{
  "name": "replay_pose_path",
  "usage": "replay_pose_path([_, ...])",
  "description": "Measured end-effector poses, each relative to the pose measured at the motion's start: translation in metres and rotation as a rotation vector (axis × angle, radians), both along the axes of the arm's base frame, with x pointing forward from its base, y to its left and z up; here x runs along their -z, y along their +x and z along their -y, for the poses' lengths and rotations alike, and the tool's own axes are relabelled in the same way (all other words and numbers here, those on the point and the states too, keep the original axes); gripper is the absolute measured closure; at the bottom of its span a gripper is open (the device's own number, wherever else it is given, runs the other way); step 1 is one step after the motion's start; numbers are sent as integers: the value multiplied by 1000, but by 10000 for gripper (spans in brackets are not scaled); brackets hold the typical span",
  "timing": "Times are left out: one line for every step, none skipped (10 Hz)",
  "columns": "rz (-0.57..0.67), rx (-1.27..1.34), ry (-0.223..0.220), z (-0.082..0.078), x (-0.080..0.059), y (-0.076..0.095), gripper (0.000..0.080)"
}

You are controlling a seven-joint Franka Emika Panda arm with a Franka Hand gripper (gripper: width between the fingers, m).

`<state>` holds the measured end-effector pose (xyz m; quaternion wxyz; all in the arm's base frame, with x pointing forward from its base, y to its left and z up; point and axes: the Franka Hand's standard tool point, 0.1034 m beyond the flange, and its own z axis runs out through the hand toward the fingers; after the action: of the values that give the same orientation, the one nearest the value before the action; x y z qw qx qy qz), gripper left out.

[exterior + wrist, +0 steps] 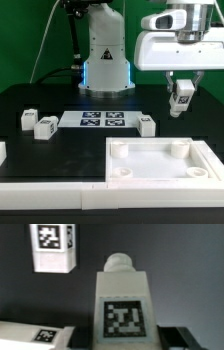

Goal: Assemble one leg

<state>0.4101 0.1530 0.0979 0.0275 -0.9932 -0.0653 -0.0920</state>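
- Nearest in the exterior view lies a large flat white panel [160, 166] with round sockets at its corners. A low white slab [50, 198] sits beside it on the exterior view's left.
- A small white piece [2, 150] shows at the edge on that same side, too cropped to identify.
- Behind these, two loose legs [25, 120] [45, 126] lie close together on the exterior view's left. A third loose leg [147, 124] lies just beyond the panel's far edge.
- The marker board [103, 121] lies flat between the pair and the third loose leg.
- Nothing stands between the gripper and the panel's far right socket [178, 147].
- The tabletop [60, 155] is matte black. The robot base [105, 55] rises at its far side, with a green backdrop [30, 40] behind.
- The gripper [181, 97] hangs on the exterior view's right, above and slightly beyond the panel's far right corner. Its jaws are closed on the leg [182, 104].
- The leg [122, 308] hangs clear of the tabletop. In the wrist view its tagged face is towards the camera and its rounded peg [118, 262] points away from the gripper.
- Also in the wrist view, one loose leg [52, 249] lies on the dark tabletop well apart from the held leg. A tagged white part [35, 333] shows at a corner, and which part it is I cannot tell.
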Motion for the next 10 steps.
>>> replay_pose_path([31,-16,18,-2,2,-4,508])
replay_pose_path([20,-70,-5,9,1,5,508])
replay_pose_path([20,-60,-8,17,-10,22,508])
replay_pose_path([29,-48,0,22,-17,36,508])
replay_pose_path([33,-39,8,25,-22,49,507])
replay_pose_path([31,-39,13,28,-25,67,507])
replay_pose_path([28,-34,20,30,-25,90,507])
replay_pose_path([4,-22,23,32,-20,107,507])
replay_pose_path([-21,-2,28,29,-18,121,507])
replay_pose_path([-25,7,34,23,-19,132,507])
